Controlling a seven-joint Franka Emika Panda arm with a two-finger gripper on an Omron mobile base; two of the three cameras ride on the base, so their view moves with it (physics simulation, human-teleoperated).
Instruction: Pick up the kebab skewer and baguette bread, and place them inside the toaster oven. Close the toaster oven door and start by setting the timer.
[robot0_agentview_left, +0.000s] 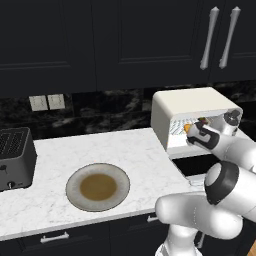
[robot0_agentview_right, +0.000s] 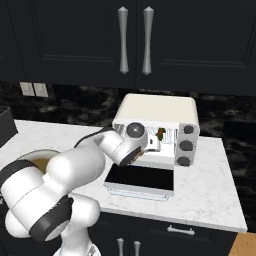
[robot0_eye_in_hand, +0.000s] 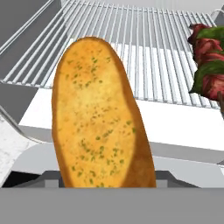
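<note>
The golden, herb-flecked baguette bread (robot0_eye_in_hand: 98, 118) stands between my gripper's fingers and hides their tips. It hangs just in front of the wire rack (robot0_eye_in_hand: 144, 48) of the cream-white toaster oven (robot0_agentview_left: 190, 102). My gripper (robot0_agentview_left: 191, 133) is shut on the bread at the oven's mouth, and the bread shows as an orange spot (robot0_agentview_left: 187, 128). The kebab skewer (robot0_eye_in_hand: 209, 65), with red and green chunks, lies on the rack's right side, also seen inside the oven (robot0_agentview_right: 160, 133). The toaster oven door (robot0_agentview_right: 142, 179) lies folded down flat in front.
A round plate (robot0_agentview_left: 75, 197) with a brown centre sits on the marble counter, left of the oven. A dark grey slot toaster (robot0_agentview_left: 15, 157) stands at the far left. Three knobs (robot0_agentview_right: 186, 146) line the oven's right side. Dark cabinets hang above.
</note>
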